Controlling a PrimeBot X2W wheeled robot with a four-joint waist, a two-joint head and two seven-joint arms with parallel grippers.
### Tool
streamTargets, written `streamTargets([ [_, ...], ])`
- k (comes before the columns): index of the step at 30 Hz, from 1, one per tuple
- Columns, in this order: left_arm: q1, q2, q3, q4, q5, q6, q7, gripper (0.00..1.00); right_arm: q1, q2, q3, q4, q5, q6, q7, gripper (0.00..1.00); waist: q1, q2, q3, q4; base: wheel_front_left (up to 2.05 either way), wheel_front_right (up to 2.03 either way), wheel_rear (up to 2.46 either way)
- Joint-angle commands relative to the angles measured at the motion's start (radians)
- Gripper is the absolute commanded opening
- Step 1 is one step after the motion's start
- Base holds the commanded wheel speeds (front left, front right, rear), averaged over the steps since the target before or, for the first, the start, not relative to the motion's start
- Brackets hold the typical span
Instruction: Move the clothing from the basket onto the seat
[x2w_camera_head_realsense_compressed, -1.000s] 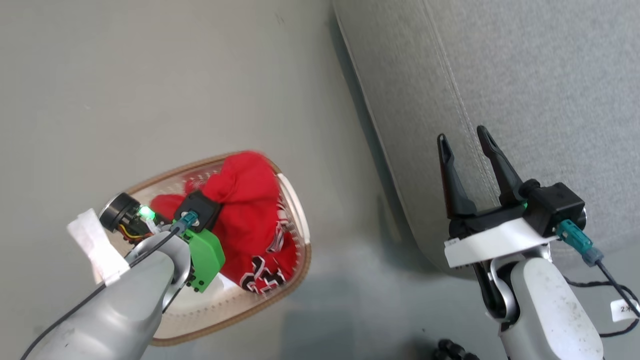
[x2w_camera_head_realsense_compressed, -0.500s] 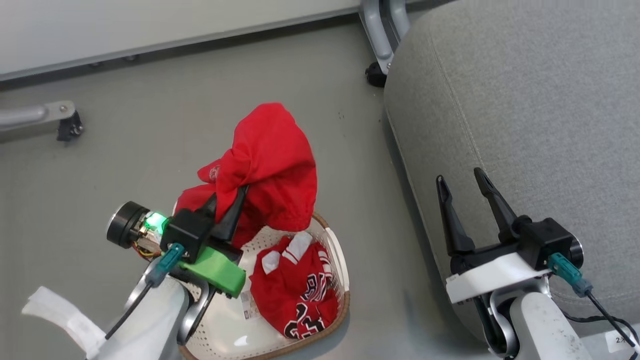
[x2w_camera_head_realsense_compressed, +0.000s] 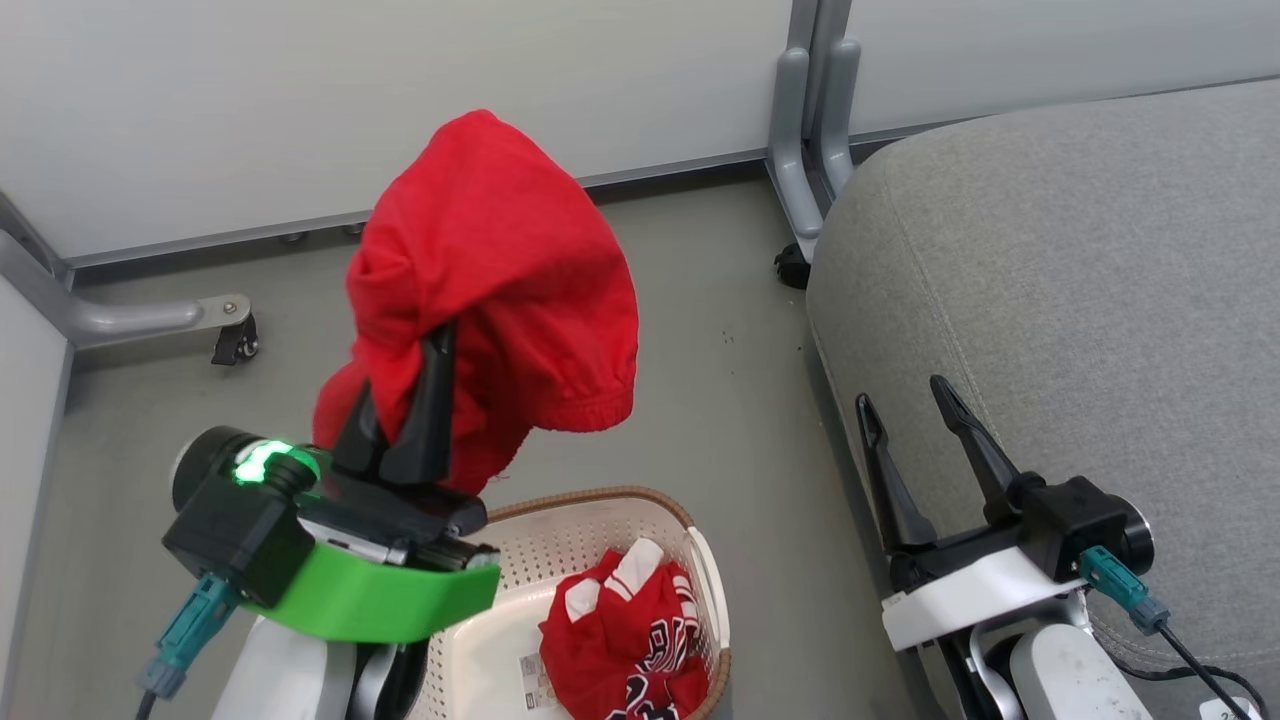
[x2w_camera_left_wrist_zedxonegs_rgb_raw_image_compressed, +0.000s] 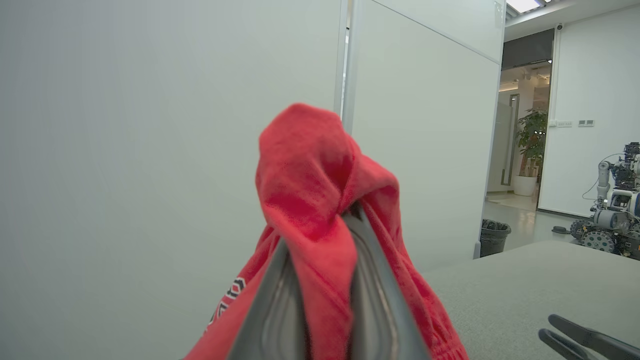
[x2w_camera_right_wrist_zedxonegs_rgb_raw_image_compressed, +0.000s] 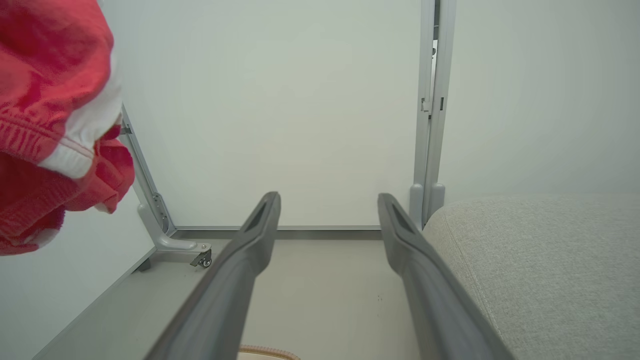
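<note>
My left gripper is shut on the red garment with white trim, which hangs bunched over its fingers, high above the basket. In the left wrist view the same red garment drapes over my left gripper. The red jersey with black-and-white lettering lies in the cream basket, at its right side. My right gripper stands open and empty at the left edge of the grey seat. The right wrist view has my right gripper open, the red garment at upper left and the seat at right.
White partition walls close the back. Their grey metal feet with casters and a post stand on the grey floor. Beyond the seat, the left wrist view has a dark bin and another robot.
The head camera has tilted up, shifting the whole picture. My left gripper has lifted the red garment out of the basket and raised it higher. The right gripper stays open.
</note>
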Motion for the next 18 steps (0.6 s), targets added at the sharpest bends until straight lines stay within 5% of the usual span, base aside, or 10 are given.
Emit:
streamTargets([
  [1,0.025,0.003,-0.005,-0.014,-0.029,-0.004,0.000,0.00,0.012,-0.003,-0.001,-0.005,0.004,0.000,-0.003,1.00,0.0001,-0.0001,-0.010,0.007,0.00,0.00,0.00],
  [18,-0.005,0.072,-0.234,-0.122,-0.285,-0.003,-0.001,0.00,0.024,-0.006,0.010,-0.012,-0.010,0.000,-0.003,1.00,0.0001,-0.0001,0.000,-0.002,0.00,0.00,0.00],
])
